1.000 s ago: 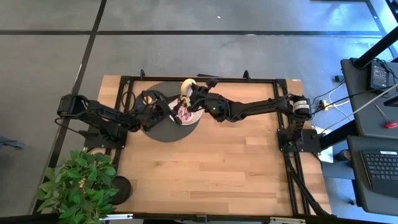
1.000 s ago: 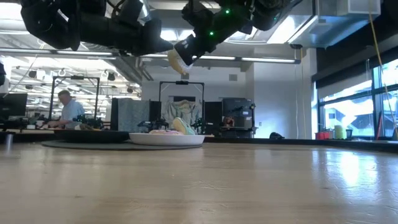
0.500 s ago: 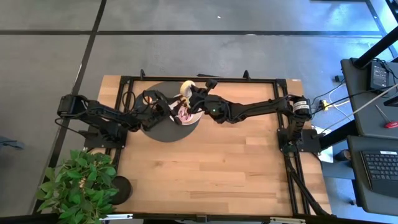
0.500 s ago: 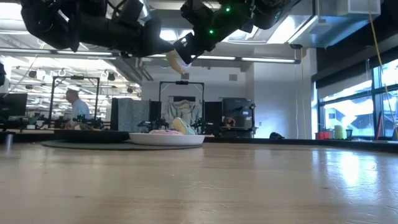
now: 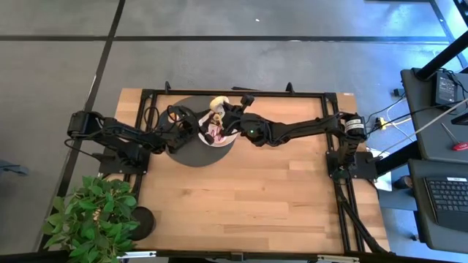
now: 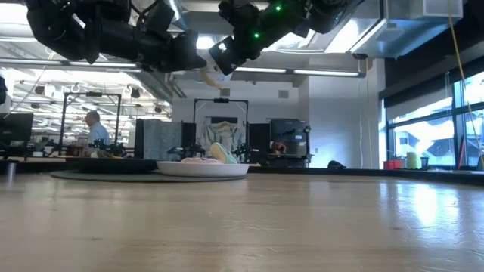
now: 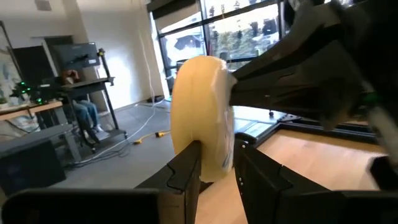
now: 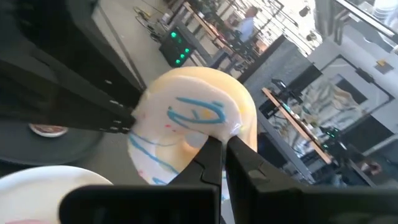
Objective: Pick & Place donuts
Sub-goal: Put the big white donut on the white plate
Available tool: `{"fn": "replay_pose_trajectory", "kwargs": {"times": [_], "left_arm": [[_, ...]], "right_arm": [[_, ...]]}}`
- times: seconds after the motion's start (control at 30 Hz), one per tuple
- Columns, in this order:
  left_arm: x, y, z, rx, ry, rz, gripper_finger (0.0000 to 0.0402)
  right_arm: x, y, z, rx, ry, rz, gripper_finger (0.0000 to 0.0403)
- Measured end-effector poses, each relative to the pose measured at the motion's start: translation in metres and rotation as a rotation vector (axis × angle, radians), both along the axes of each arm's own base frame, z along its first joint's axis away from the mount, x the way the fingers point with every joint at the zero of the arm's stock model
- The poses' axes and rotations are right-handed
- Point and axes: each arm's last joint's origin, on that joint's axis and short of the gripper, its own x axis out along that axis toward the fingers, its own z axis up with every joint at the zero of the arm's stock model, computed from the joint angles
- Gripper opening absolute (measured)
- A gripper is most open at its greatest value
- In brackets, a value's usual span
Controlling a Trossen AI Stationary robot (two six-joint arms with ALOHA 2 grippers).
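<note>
Above white plate (image 5: pixel 221 139), frame upper centre: 2 grippers meet, raised clear. Right gripper (image 8: pixel 219 149) and left gripper (image 7: pixel 214 163) both pinch cream-yellow donut (image 5: pixel 217 103); wide bare table (image 5: pixel 248 197) below.

Grey concrete floor (image 5: pixel 219 18), ceiling strip lights (image 6: pixel 325 73), tall windows (image 6: pixel 435 128), a seated person (image 6: pixel 94 132) at distant desks

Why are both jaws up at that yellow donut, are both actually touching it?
Touching. In the left wrist view the left gripper pinches the cream-yellow donut; in the right wrist view the right gripper clamps its ring too.
</note>
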Motion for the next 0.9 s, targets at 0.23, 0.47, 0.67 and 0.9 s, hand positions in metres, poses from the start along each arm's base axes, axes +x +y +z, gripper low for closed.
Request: {"fn": "replay_pose_trajectory", "kwargs": {"times": [0.23, 0.47, 0.67, 0.9], "left_arm": [[-0.001, 0.001, 0.000, -0.003, 0.003, 0.039, 0.0090], [-0.001, 0.001, 0.000, -0.009, -0.003, 0.051, 0.0090], [-0.001, 0.001, 0.000, -0.009, -0.004, 0.050, 0.0086], [-0.001, 0.001, 0.000, -0.008, -0.004, 0.042, 0.0044]], "right_arm": [[0.002, 0.013, 0.000, 0.007, -0.003, 0.067, 0.0010], [0.002, 0.016, 0.000, 0.008, -0.002, 0.083, 0.0010], [0.002, 0.017, 0.000, 0.008, -0.003, 0.085, 0.0010], [0.002, 0.017, 0.000, 0.008, -0.002, 0.087, 0.0010]]}}
